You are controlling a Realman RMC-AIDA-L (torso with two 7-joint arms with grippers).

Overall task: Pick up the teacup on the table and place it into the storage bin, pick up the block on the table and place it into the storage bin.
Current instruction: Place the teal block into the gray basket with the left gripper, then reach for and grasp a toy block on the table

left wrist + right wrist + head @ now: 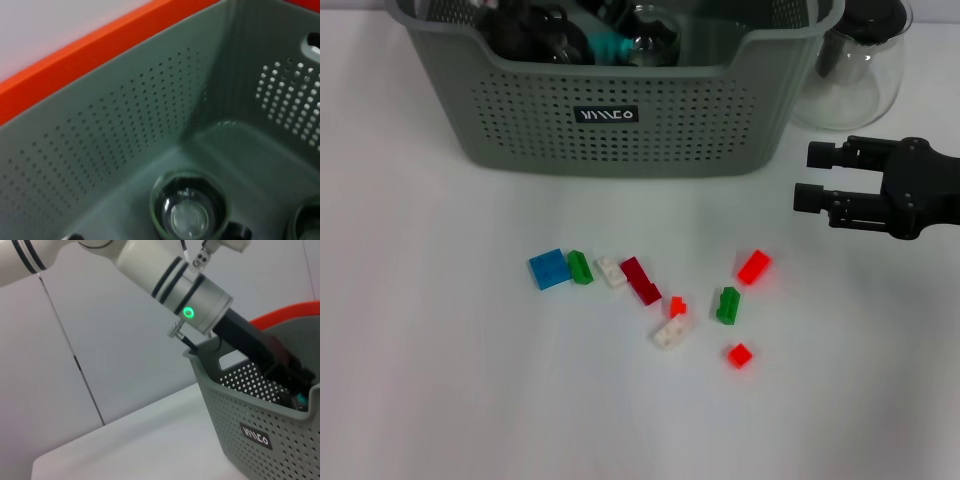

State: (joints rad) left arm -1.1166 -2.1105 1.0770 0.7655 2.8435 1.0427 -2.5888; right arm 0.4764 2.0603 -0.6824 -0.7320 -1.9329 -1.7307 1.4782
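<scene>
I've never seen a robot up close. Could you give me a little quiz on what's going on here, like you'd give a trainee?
1. True or false: the right gripper, off to the right of the blocks on the table, is open and holds nothing.
2. Where is the left gripper? A) down inside the storage bin; B) over the loose pieces on the table; C) beside the glass carafe.
3. Fill in: of the blocks, the one farthest to the robot's left is ____ in colour.

Key: 1. true; 2. A; 3. blue.
</scene>
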